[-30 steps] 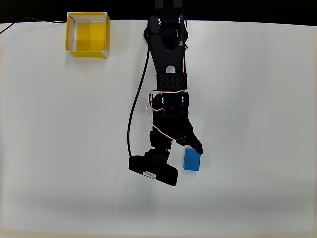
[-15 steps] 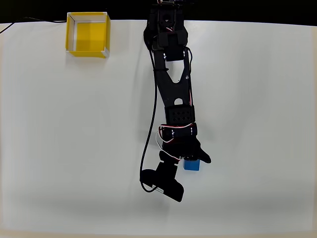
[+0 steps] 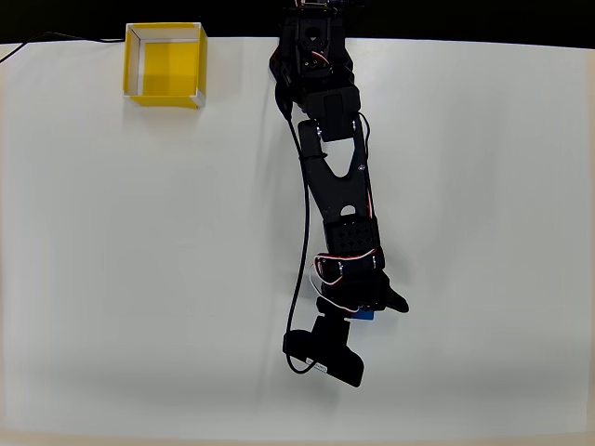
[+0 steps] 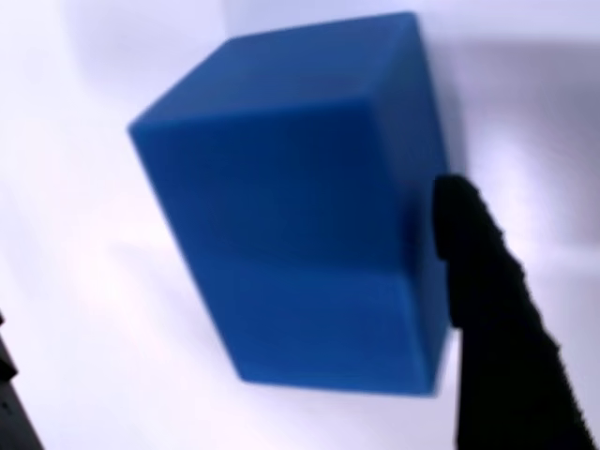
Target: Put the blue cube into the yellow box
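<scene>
The blue cube (image 4: 295, 211) fills the centre of the wrist view, resting on the white table (image 4: 525, 103); in the overhead view only a sliver of it (image 3: 365, 315) peeks out below centre, under the gripper (image 3: 364, 305). One black finger (image 4: 492, 309) lies against the cube's right side at lower right. The jaws stand wide open. The yellow box (image 3: 165, 65) sits at upper left, well apart.

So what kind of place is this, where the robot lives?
Probably a robot practice table: a plain white table with a yellow box, a blue cube and a black gripper over it.
</scene>
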You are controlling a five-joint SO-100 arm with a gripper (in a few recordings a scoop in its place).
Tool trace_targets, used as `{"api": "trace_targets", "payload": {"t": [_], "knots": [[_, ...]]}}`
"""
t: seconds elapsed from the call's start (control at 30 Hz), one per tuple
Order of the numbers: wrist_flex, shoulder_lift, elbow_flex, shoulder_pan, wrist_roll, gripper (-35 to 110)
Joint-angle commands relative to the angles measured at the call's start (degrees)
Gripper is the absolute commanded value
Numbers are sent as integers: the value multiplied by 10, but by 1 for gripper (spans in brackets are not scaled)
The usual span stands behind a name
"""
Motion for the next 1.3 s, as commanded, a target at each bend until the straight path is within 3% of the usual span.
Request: {"api": "trace_targets", "payload": {"t": [0.0, 0.37, 0.77, 1.07, 1.27], "knots": [[-9, 29, -58, -16, -6, 49], [24, 14, -58, -28, -34, 18], [28, 110, -59, 33, -135, 9], [-129, 260, -23, 208, -308, 9], [-205, 289, 27, 353, -364, 9]]}}
